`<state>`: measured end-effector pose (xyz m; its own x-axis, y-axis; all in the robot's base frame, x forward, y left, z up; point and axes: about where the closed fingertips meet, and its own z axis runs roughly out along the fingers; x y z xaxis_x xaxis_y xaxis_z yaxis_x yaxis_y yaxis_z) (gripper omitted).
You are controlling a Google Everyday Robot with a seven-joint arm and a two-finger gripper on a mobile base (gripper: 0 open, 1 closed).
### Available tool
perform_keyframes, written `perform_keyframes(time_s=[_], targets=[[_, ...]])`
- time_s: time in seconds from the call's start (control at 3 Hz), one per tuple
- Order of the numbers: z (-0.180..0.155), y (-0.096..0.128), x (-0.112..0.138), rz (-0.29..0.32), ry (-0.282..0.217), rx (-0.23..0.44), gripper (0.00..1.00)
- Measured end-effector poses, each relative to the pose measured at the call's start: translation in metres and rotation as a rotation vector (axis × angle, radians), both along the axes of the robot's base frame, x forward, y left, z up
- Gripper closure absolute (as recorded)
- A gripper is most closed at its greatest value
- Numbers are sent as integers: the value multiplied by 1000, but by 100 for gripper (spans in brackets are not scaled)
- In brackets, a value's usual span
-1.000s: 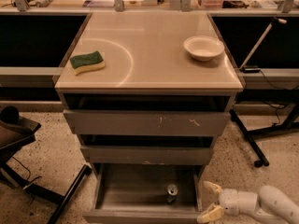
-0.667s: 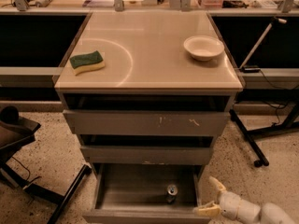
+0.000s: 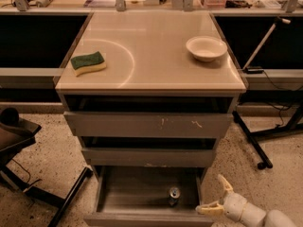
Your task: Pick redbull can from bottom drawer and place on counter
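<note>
**Getting the open claw around the can in the bottom drawer**

At the left, a green-and-yellow rectangular sponge [image 3: 88, 63] lies on the glossy beige rectangular counter [image 3: 156, 37], just beside its faint arc mark. Below it, the bottom drawer [image 3: 128, 193], a wide shallow grey tray, is pulled out from under the narrow grey middle drawer front [image 3: 147, 156].

The small slim silver-topped redbull can [image 3: 174, 195] stands upright on the tray floor. It is right of centre, towards the front, and touches neither wall. Up on the counter's right side sits a round white bowl [image 3: 206, 48].

Furthest right and lowest, the cream two-finger gripper [image 3: 210, 194] hovers outside the drawer's front right corner. Its fingers are splayed wide and hold nothing. It is near the can but apart from it.

We judge that the reach is the step in hand. We should lift the claw over the drawer's right wall, not push through it, then bring it in from the front, because the drawers above overhang the back of the tray.

We want one finger on each side of the can's body, below the top rim, and squared up before closing. A can this slim will tip at a glancing touch.

Once it is held, we should rise straight up until it is above the tray's lip, then swing out past the upper drawer fronts
</note>
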<state>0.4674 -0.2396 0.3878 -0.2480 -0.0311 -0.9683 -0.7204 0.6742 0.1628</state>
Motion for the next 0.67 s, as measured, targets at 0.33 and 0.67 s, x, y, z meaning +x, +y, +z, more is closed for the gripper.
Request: perform_keyframes(time_s=[0.33,0.67], targets=[[-22,29,-1,-28,-87,-44,0],[-40,64,9,-77,-204,-102,0]])
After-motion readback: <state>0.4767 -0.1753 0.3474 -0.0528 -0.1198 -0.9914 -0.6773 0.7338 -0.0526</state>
